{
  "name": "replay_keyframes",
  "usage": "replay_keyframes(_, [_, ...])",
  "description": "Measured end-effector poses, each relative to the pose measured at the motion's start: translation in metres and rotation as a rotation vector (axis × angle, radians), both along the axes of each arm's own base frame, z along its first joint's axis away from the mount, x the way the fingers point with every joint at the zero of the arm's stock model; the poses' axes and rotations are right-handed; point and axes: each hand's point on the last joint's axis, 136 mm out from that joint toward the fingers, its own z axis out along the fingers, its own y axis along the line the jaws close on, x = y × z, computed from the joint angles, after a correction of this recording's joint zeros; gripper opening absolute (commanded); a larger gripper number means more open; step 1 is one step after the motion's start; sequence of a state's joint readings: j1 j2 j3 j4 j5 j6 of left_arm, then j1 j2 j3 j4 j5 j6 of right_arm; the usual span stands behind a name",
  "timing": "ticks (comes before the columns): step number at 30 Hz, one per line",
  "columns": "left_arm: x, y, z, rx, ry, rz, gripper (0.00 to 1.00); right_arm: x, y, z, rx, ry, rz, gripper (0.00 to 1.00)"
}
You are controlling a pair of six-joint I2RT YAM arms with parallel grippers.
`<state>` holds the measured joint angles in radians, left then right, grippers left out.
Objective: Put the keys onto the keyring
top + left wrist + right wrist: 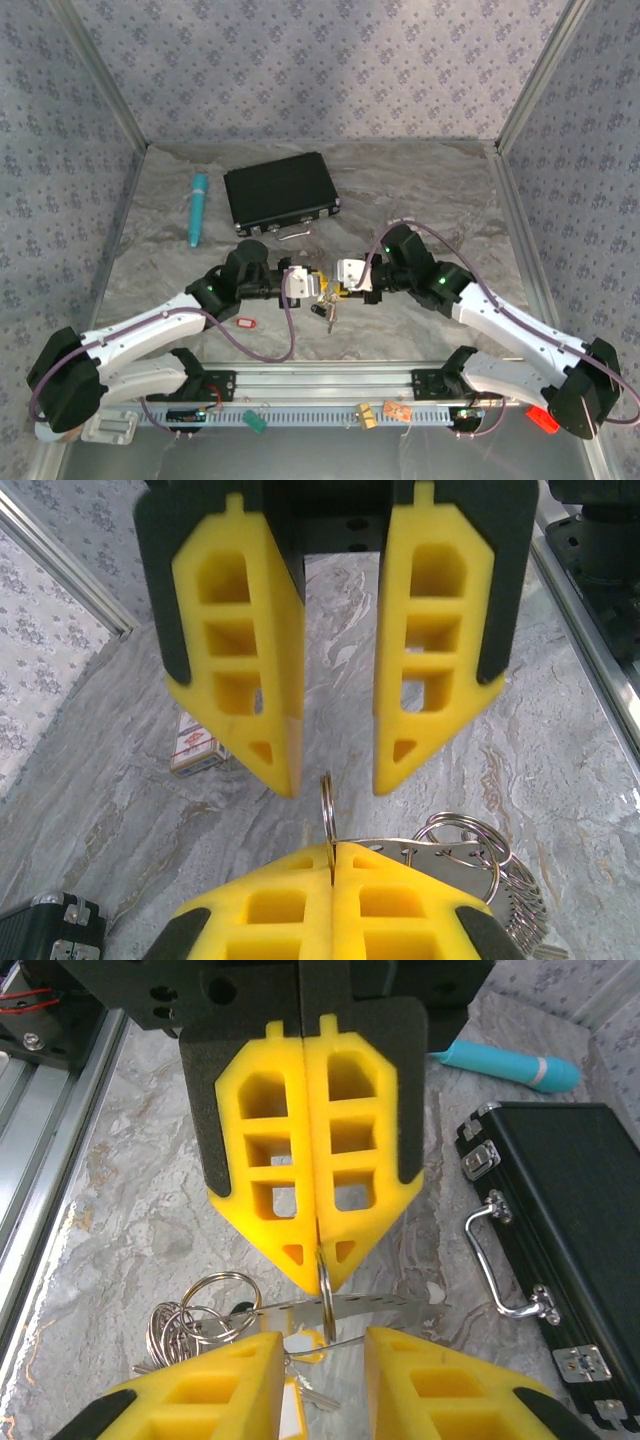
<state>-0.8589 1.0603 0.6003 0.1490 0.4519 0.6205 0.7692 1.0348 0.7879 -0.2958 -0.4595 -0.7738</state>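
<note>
Keyring first, Ben: what has hold of it?

Left gripper, Ana. Its yellow pads are pressed together on the thin ring, which stands edge-on and pokes out past the tips.

And the other one?

Right gripper faces it tip to tip, fingers apart with a clear gap between them, the ring's rim just inside that gap. It holds nothing.

Where are the keys?

Bunched on several silvery rings right beside the pinched ring, at the spot where the two grippers meet in the middle of the table. From above they show as a dark cluster just nearer the bases than the fingertips. Whether they touch the cloth I cannot tell.

Anything loose?

A red tag lies on the table by the left forearm, well apart from the bunch.

Further out?

A black case sits shut toward the back, a teal tube left of it, and a small patterned box beyond the left fingers.
</note>
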Motion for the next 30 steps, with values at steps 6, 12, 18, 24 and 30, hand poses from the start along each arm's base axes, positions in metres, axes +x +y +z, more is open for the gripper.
replay_keyframes(6, [-0.001,0.001,-0.004,0.013,0.011,0.0,0.0,-0.001,0.005,-0.004,-0.006,0.005,0.008,0.13])
replay_keyframes(12, [-0.001,0.002,-0.004,0.016,0.016,0.005,0.0,0.001,0.006,-0.003,-0.002,0.007,-0.006,0.0])
replay_keyframes(18, [0.003,0.006,0.01,-0.061,0.04,0.059,0.48,0.003,0.008,-0.001,0.029,0.018,-0.015,0.0])
replay_keyframes(24, [-0.002,0.027,0.013,-0.193,0.111,0.126,0.48,0.004,0.0,-0.011,0.085,0.11,-0.037,0.0])
replay_keyframes(30, [-0.01,0.032,0.006,-0.228,0.185,0.119,0.41,-0.003,0.001,-0.005,0.151,0.168,0.0,0.0])
